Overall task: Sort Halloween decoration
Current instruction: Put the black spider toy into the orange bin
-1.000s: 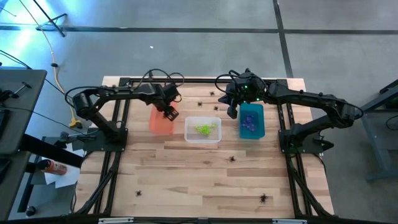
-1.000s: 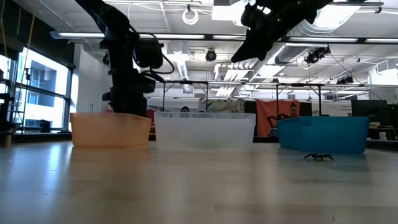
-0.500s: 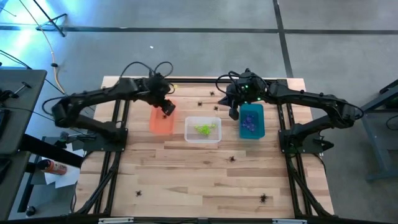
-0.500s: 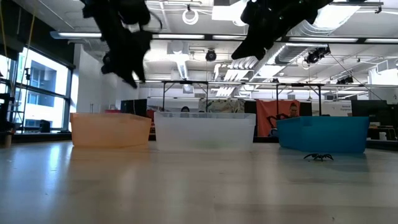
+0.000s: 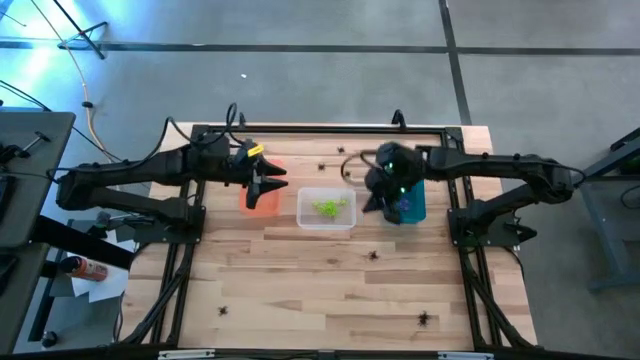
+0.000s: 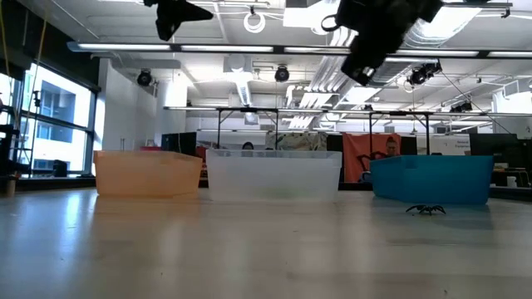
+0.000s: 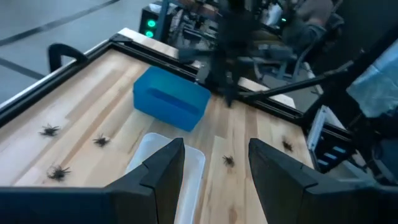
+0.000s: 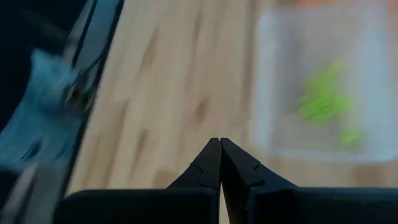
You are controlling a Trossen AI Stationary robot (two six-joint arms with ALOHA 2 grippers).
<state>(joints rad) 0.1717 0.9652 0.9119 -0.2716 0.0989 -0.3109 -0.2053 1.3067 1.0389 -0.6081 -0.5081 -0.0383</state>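
The left gripper [image 5: 275, 184], fingers spread and empty, hangs over the orange bin [image 5: 258, 197] left of centre. The right gripper [image 8: 219, 147], pressed together, hangs beside the teal bin [image 5: 408, 205]. Green spiders [image 5: 328, 207] lie in the clear bin [image 5: 345, 219]; black spiders [image 5: 425, 319] dot the table [image 5: 300, 270].

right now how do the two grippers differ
The left gripper is open, with a clear gap between its fingers; the right gripper is shut, fingertips pressed together. The left gripper hangs over the orange bin; the right gripper is at the teal bin, beside the clear bin. Both are dark, raised well above the table, and neither holds anything.
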